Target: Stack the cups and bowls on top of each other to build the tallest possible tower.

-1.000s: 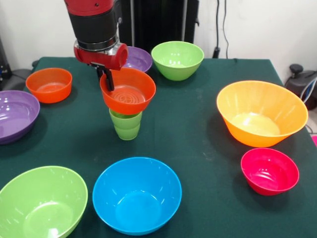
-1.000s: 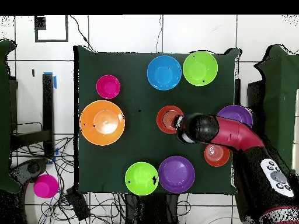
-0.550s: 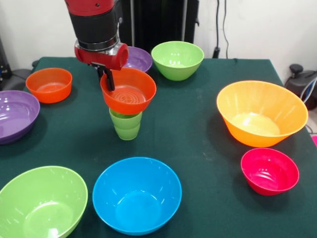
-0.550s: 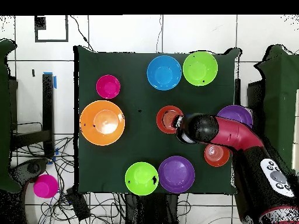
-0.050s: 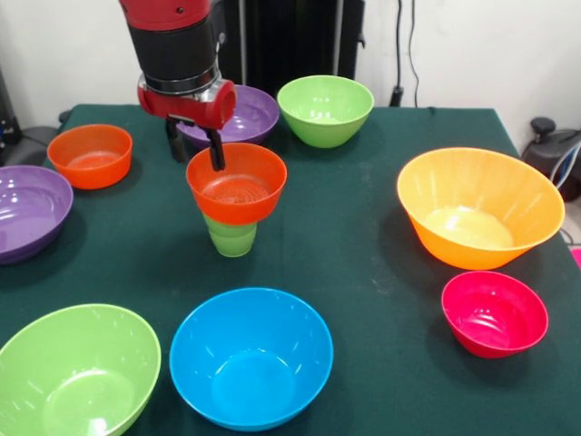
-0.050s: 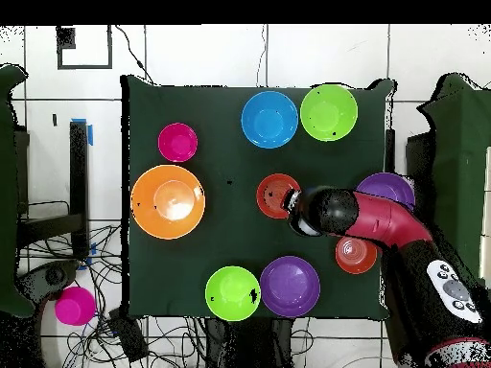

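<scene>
Small orange-red bowl (image 5: 236, 184) sat on the light-green cup (image 5: 231, 237) mid-table; gripper (image 5: 193, 145) hung at its far rim, fingers spread astride the rim, not gripping.

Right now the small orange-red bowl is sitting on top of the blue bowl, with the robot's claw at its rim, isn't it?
Not quite. The small orange-red bowl sits on the light-green cup, not on the blue bowl, which stands apart, nearer the camera, with nothing in it. The front view shows this. The gripper is indeed at the bowl's rim, its fingers spread either side of it.
</scene>
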Action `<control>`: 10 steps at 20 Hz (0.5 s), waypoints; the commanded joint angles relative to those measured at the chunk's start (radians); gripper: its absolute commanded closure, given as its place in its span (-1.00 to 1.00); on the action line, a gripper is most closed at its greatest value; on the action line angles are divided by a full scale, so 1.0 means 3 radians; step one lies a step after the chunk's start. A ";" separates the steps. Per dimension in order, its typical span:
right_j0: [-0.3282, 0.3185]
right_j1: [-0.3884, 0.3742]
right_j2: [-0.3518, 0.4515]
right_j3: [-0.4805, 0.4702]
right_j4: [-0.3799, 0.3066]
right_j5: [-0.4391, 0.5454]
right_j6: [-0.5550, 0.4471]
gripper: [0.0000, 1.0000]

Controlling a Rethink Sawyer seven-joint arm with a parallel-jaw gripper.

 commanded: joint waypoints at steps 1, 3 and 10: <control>0.0067 0.0166 0.0070 -0.0111 -0.0272 -0.0089 -0.0219 -1.00; 0.0068 0.0166 0.0070 -0.0111 -0.0268 -0.0091 -0.0212 -1.00; 0.0033 0.0205 0.0087 -0.0133 -0.0267 -0.0075 -0.0257 -1.00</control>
